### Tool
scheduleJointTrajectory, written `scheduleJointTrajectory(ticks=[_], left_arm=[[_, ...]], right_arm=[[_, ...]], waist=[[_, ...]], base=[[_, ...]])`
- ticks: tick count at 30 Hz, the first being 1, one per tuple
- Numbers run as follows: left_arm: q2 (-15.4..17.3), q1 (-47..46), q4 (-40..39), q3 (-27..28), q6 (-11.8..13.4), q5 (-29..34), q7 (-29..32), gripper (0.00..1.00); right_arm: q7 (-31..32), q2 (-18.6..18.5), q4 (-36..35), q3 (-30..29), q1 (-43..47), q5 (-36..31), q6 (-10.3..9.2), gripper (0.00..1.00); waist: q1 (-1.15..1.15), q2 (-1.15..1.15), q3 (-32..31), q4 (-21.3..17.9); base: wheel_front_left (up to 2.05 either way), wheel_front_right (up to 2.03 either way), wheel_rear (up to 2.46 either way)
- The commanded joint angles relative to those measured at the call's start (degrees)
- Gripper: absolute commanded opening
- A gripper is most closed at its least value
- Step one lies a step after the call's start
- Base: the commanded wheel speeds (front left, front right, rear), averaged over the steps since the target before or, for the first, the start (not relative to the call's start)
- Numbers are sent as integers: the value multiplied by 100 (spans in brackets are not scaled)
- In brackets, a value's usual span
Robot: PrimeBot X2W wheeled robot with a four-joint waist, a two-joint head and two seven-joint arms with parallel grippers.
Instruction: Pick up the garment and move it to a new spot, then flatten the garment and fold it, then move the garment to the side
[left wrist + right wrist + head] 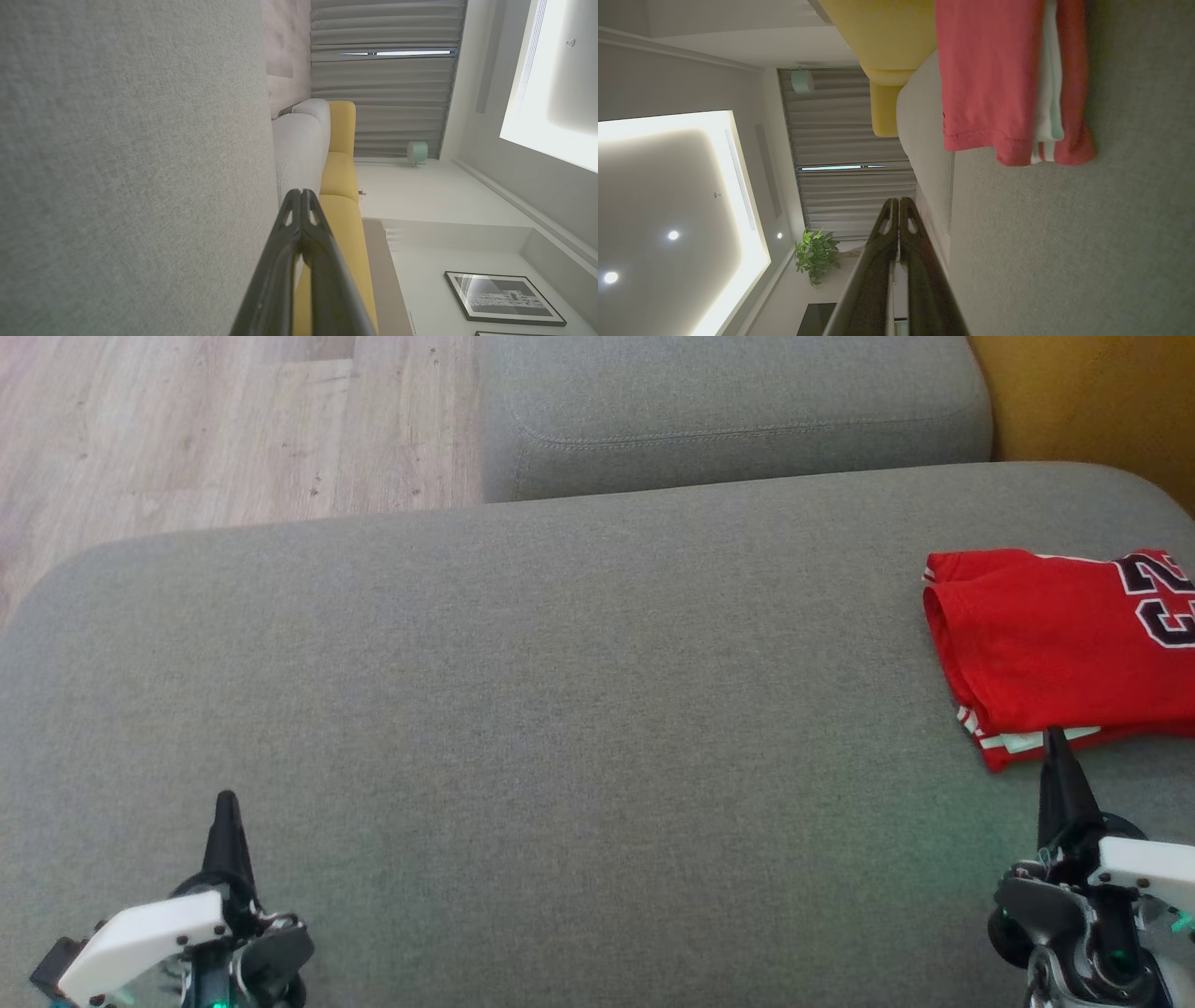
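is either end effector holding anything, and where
Nothing is held: left end effector and right end effector are shut, empty; the jersey lies on the sofa.

Soft, even light in the head view; strong contrast in both wrist views.
The grey cushion (560, 663) is lit flatly, with hardly any shadow, and a faint green glow is cast on it beside the right gripper (1056, 735). In the left wrist view the ceiling panel (551, 93) is blown out to white. The right wrist view is rendered dimmer, the garment (985, 70) is washed to pink, and the near fingers (873, 280) are blurred.
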Motion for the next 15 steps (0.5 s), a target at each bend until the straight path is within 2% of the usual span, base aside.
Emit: scheduleJointTrajectory(ticks=[1,15], left_arm=[[37,-290,-161,203,-37,71,27,0],[27,-291,-160,218,-37,83,38,0]], right_arm=[[32,-44,-179,117,-276,-26,-4,0],[39,-38,-179,108,-276,-33,-4,0]], waist=[[0,0,0,0],[0,0,0,0]], base=[[0,0,0],[0,0,0]])
